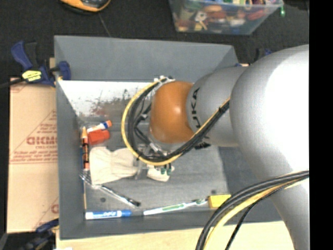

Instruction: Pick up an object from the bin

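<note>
My gripper (154, 163) hangs low in the middle of the bin, mostly hidden beneath the arm's orange cover. It is right at the right-hand edge of a crumpled white cloth (111, 165). A small whitish object (160, 174) with green specks lies directly under it; whether the gripper touches it is hidden. An orange bottle (98, 135) with a blue tip lies behind the cloth near the left wall.
Along the front wall lie a blue marker (109, 214), a white and green pen (174, 208) and a yellow block (219, 200). A silver pen (117, 196) lies in front of the cloth. A dark pencil (84, 151) runs along the left wall. The arm covers the bin's right half.
</note>
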Controlling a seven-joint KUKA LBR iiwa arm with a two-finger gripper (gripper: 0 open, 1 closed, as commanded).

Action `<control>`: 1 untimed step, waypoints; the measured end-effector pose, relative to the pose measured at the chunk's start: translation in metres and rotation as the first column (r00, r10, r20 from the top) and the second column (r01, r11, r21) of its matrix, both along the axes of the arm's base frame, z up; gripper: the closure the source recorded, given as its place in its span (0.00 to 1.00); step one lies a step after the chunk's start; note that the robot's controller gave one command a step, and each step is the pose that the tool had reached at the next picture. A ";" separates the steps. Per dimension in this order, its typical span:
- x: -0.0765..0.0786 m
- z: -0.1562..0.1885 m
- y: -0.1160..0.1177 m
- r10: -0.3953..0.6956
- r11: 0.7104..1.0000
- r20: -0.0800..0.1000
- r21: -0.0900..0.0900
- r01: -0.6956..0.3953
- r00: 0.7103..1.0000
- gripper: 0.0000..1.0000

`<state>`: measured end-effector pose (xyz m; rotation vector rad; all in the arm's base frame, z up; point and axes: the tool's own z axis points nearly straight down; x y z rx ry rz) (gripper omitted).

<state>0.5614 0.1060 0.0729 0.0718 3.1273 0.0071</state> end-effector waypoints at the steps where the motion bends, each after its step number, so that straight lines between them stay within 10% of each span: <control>1: 0.000 0.000 0.000 0.000 1.000 0.000 0.000 0.000 1.000 1.00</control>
